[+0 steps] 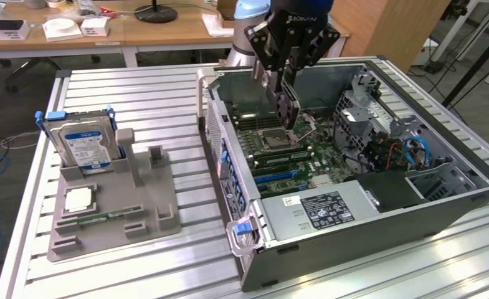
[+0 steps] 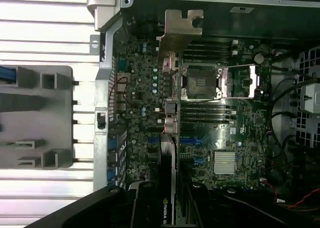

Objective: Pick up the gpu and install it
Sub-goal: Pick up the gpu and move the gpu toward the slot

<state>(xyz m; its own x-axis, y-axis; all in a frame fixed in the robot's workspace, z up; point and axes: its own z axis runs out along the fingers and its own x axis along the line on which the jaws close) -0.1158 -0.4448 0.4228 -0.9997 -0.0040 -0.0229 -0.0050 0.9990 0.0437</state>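
Observation:
The gpu, a thin black card, hangs edge-down over the open computer case, well above the motherboard near the CPU socket. My gripper is shut on its upper edge. In the wrist view the gpu appears edge-on, running away from my gripper to its silver bracket at the far end, near the case's rear wall. The card sits over the board between the rear ports and the CPU socket, above the blue slots.
A grey fixture on the exterior view's left holds a silver hard drive, a CPU chip and a green memory stick. Inside the case are a drive cage, cables and a power supply.

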